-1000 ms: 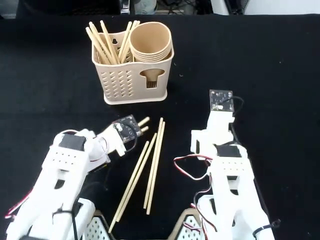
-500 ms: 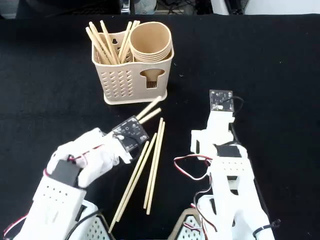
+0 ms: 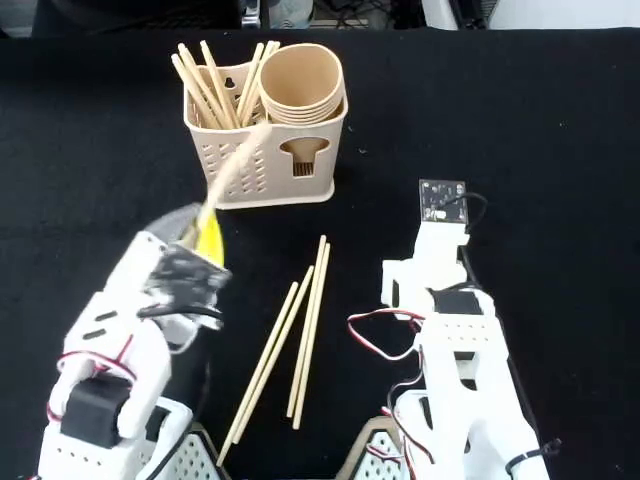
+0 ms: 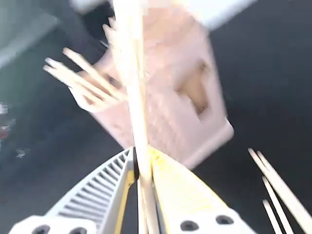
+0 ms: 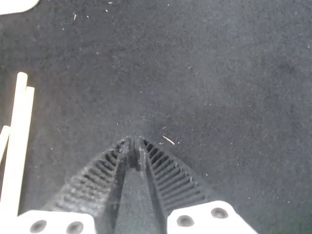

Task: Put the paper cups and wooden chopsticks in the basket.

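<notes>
We hold chopsticks up near the basket.

Our left gripper [image 3: 205,234] is squeezing the held chopsticks [image 3: 236,168] tight between its fingers. The sticks lean up toward the basket [image 3: 312,182]. We cannot tell if they touch it, or how many there are. The basket stands at the back of the black table [image 3: 520,120]. The paper cups [image 3: 300,80] sit stacked in one side of it, and more chopsticks [image 3: 208,85] stand in the other side. Four loose chopsticks [image 3: 308,330] lie on the table between our two arms. Our right gripper [image 5: 132,146] is pressed closed with nothing in it, low over the table near them.
</notes>
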You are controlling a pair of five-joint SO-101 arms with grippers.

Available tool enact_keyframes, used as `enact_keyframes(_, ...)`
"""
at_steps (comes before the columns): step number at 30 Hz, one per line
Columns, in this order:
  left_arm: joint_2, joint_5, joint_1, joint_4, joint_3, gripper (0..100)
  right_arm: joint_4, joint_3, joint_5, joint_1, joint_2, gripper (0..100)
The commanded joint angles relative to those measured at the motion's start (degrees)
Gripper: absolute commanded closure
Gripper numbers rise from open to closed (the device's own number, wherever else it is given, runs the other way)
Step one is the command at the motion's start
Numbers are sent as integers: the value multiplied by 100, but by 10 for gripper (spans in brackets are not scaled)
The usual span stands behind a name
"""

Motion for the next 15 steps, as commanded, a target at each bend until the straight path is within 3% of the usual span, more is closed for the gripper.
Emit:
enact_keyframes(1,-79,484,-497,-905,-4,971,-114,-31,-9,53,-171,984)
enact_keyframes(5,-62,818,-655,-1530,-4,971,-114,-31,-9,44,-163,984)
enact_keyframes(12,-70,844,-655,-1565,233,971,-114,-31,-9,44,-163,984)
enact_keyframes(15,-70,1055,-690,-2154,286,971,-114,-31,-9,44,-163,984)
